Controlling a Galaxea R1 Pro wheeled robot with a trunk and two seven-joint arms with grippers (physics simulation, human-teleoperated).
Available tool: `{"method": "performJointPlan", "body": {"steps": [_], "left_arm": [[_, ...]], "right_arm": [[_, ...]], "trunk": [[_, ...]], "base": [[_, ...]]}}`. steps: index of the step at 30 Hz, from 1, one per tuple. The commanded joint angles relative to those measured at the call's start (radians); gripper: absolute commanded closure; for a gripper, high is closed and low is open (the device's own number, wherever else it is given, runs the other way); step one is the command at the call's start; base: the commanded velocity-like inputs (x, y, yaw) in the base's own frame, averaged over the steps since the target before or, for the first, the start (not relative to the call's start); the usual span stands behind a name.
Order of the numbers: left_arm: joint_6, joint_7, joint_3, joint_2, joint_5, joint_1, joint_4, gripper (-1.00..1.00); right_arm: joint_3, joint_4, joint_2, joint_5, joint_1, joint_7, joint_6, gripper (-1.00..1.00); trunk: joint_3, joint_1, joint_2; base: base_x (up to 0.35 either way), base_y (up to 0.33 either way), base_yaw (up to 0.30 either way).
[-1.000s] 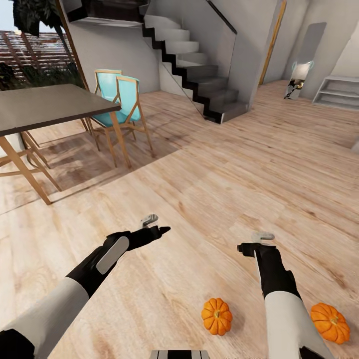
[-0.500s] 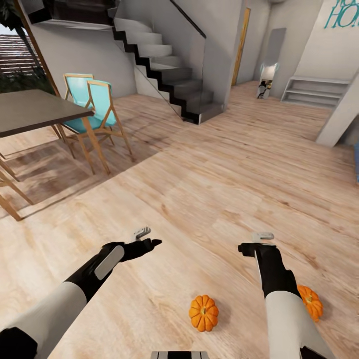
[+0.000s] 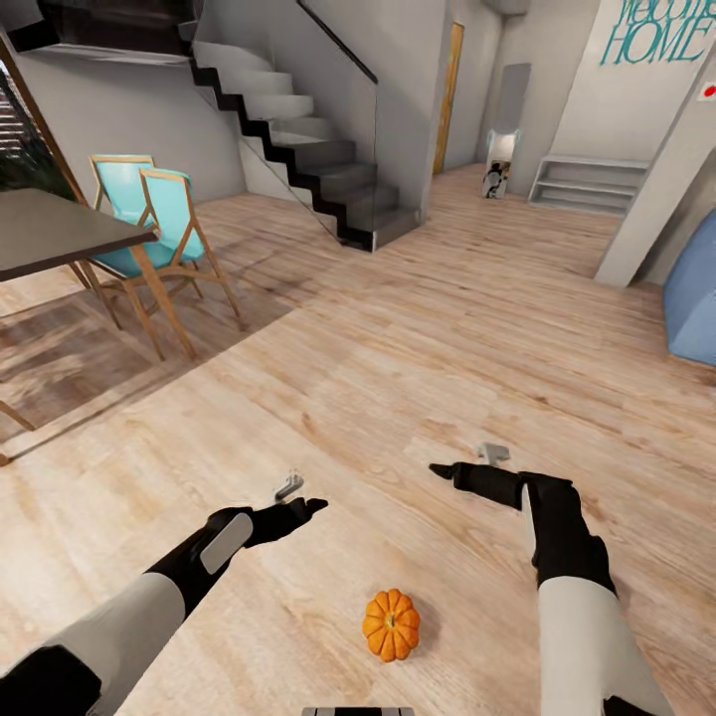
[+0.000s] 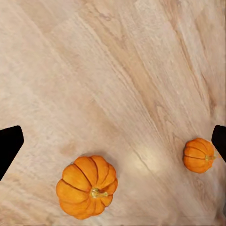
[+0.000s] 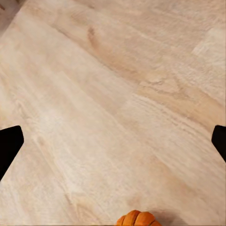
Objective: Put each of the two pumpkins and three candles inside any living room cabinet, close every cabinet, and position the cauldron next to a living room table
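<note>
Orange pumpkin (image 3: pixel 391 625) sits on the floor (image 3: pixel 418 358) between both arms. Judged light, rigid, ribbed; grip across its belly, not the stem. Left gripper (image 3: pixel 298 497) and right gripper (image 3: pixel 467 465) spread wide, empty.

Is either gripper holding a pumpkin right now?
No. In the left wrist view both pumpkins sit on the wooden floor, untouched.

Bright orange ribbed pumpkin (image 3: pixel 391 625) on a pale wood-grain floor (image 3: pixel 418 358), turquoise chairs (image 3: pixel 164 214) with tan frames, and black-edged grey stairs (image 3: pixel 298 149).
</note>
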Motion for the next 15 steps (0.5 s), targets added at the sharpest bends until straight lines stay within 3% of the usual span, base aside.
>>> {"method": "performJointPlan", "body": {"steps": [1,5,15], "left_arm": [[0.0,-0.019,0.0,-0.002,0.001,0.0,0.026,-1.0],[-0.003,-0.049,-0.001,-0.006,-0.001,-0.001,0.073,-1.0],[-0.003,-0.055,-0.001,-0.006,-0.001,0.0,0.079,-1.0]], "right_arm": [[0.001,-0.013,-0.003,-0.022,0.0,0.009,0.008,-1.0],[0.005,-0.026,-0.005,-0.057,0.0,0.022,0.02,-1.0],[0.006,-0.027,-0.004,-0.06,0.0,0.023,0.021,-1.0]], "trunk": [[0.003,-0.004,0.007],[0.016,-0.019,0.035],[0.047,-0.058,0.105]], "base": [[0.0,0.0,0.0],[0.0,0.0,0.0],[0.0,0.0,0.0]]}}
